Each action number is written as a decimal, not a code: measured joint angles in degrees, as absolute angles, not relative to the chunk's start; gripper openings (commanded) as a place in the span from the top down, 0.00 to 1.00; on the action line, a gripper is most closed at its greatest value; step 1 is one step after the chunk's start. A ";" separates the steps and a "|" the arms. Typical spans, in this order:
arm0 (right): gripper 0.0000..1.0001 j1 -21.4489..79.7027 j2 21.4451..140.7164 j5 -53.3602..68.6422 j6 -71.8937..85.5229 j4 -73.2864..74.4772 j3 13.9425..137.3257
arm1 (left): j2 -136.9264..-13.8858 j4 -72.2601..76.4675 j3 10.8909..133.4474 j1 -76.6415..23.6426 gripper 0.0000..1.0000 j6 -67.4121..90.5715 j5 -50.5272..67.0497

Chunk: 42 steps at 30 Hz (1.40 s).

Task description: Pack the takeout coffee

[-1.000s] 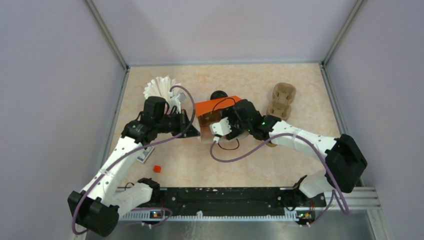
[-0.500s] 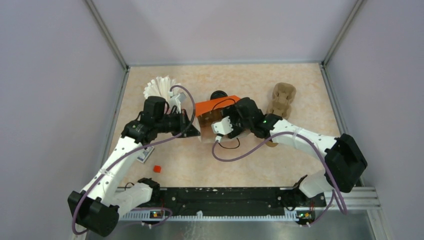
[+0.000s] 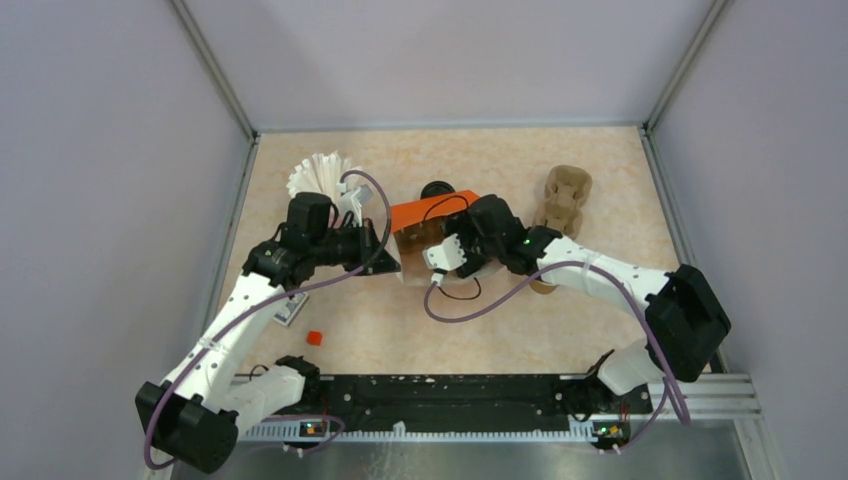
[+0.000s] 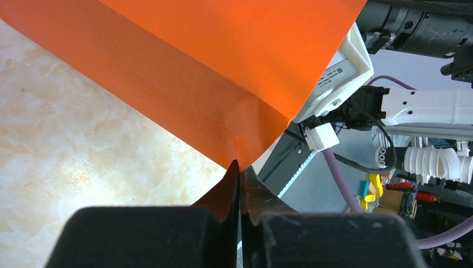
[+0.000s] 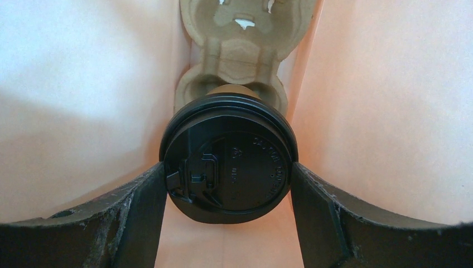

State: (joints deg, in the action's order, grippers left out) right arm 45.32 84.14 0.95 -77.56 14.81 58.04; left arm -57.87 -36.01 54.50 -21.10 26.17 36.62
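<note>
Surface: beige marbled table [image 3: 560, 320] with pale lilac walls on three sides.
Left gripper [image 4: 240, 167]: jaws together, pinching a folded edge of the orange paper bag [image 4: 223, 61].
Right gripper [image 5: 227, 170]: reached into the bag. Its jaws are clamped on the takeout coffee [image 5: 231, 139], a small brown kraft cup under a round black plastic lid, with one finger against the lid's rim on each side.
Beyond the jaws: a moulded brown pulp cup carrier [image 5: 234, 39] lies inside the bag, its nearest socket directly past the cup. Cannot tell whether the cup's base touches it.
Step, as judged: seat the cup in that socket.
Doing it well: advance straight along the jaws' line, cup square to the socket. The left pinch should hold the bag's mouth firm. Release only once the base is seated, then back out along the same line, clear of the paper walls.
Risk: a tilted cup catches the socket's rim and tips on release.
</note>
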 measured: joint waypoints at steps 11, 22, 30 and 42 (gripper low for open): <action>0.55 45.28 84.14 0.75 -78.28 16.19 58.22 | -57.87 -35.99 54.50 -21.10 1.00 25.74 36.75; 0.55 45.19 84.60 1.83 -79.77 15.16 58.15 | -57.89 -35.97 54.48 -21.10 1.00 25.52 37.71; 0.55 45.10 85.25 2.76 -79.94 14.98 58.15 | -57.89 -35.86 54.37 -21.10 1.00 25.54 38.20; 0.55 44.07 85.54 4.16 -79.96 11.94 56.99 | -57.91 -35.48 53.82 -21.10 1.00 25.50 38.83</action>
State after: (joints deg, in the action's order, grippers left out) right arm 44.07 85.54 4.16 -79.96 11.94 56.99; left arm -57.91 -35.48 53.82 -21.10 25.50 38.83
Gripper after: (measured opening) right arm 0.725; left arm 0.005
